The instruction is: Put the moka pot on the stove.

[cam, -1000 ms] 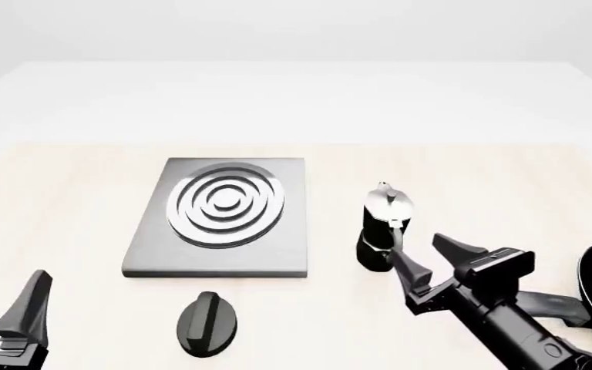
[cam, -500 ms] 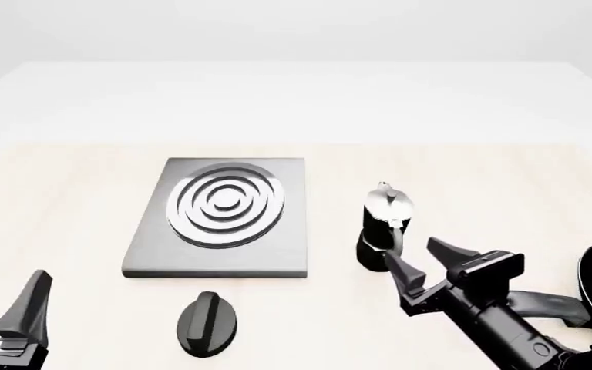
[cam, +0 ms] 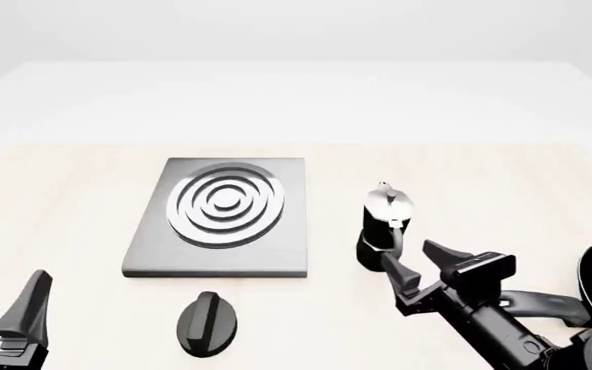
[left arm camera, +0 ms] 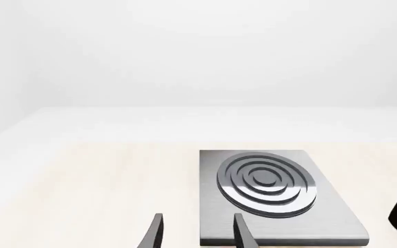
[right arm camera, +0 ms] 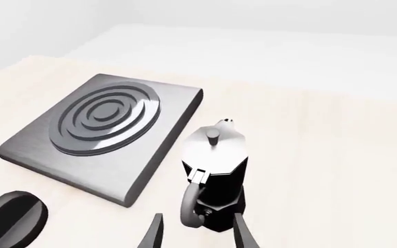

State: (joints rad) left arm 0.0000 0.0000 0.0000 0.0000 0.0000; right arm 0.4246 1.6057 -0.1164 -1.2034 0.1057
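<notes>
Your right arm (cam: 502,327) is matte black all over, built of rounded, blocky segments with a boxy wrist block behind the gripper. Your right gripper (cam: 419,266) has two dark, wedge-shaped fingers (cam: 397,271) that taper to points. Your left gripper (cam: 3,308) matches it: black, with a tall tapered finger (cam: 31,304) above a black base. In your wrist views the fingertips (right arm camera: 155,232) show as thin dark grey blades. You can see no cables, screws or markings.

Stove (left arm camera: 274,199) just beyond spread fingers (left arm camera: 242,232)
</notes>
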